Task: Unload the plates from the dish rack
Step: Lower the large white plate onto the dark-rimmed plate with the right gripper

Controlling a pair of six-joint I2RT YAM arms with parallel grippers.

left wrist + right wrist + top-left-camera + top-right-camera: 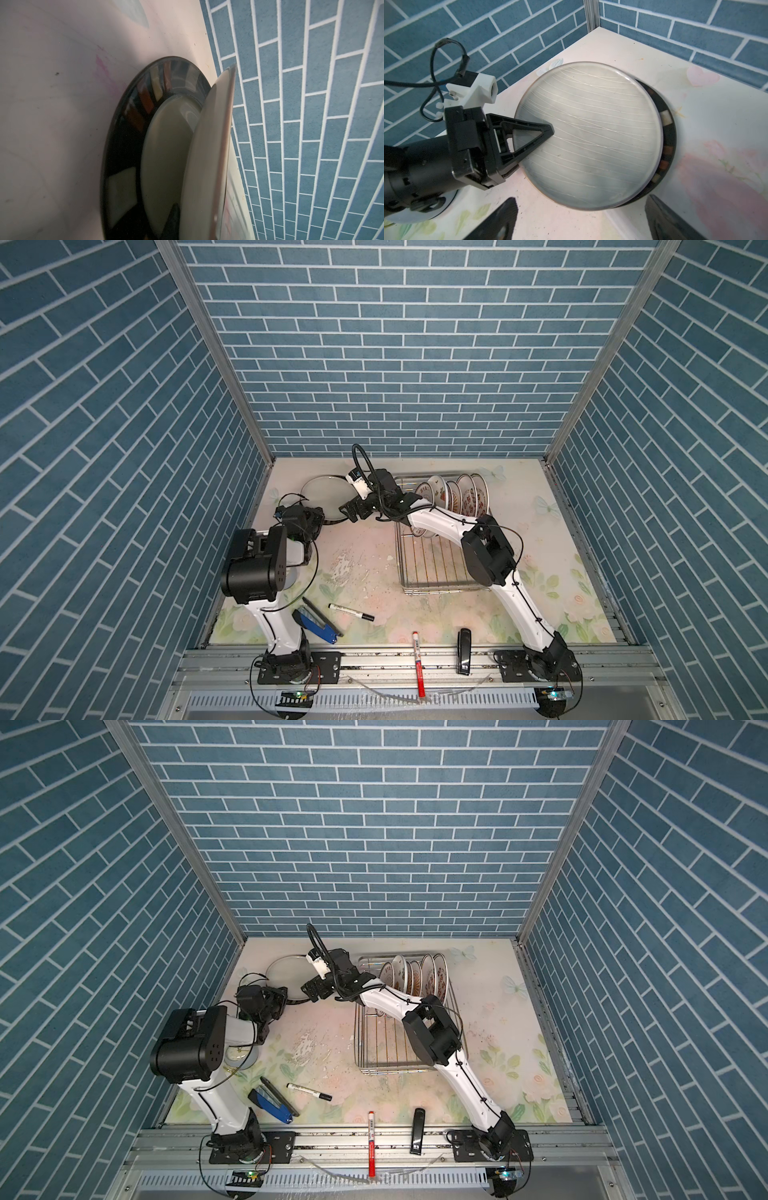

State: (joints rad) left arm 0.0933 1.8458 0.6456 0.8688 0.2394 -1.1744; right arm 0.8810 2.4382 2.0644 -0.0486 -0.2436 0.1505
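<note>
While left gripper point(547, 134) is clamped on near rim of the grey plate point(591, 135), that plate sits at far left of table point(365, 556) over a dark-rimmed plate point(668, 128), offset left of it. Right gripper point(350, 512) hangs just right of the pair, jaws wide, nothing in them. Other plates point(453, 493) stand on edge at far end of dish rack point(405, 564), to the right of it, so right arm is nearer for next pick, I'd judge. Right wrist view: pair looks stacked flat. Left wrist view: wedge of gap btwn grey plate point(209, 145) & dark one, so not yet seated.
</note>
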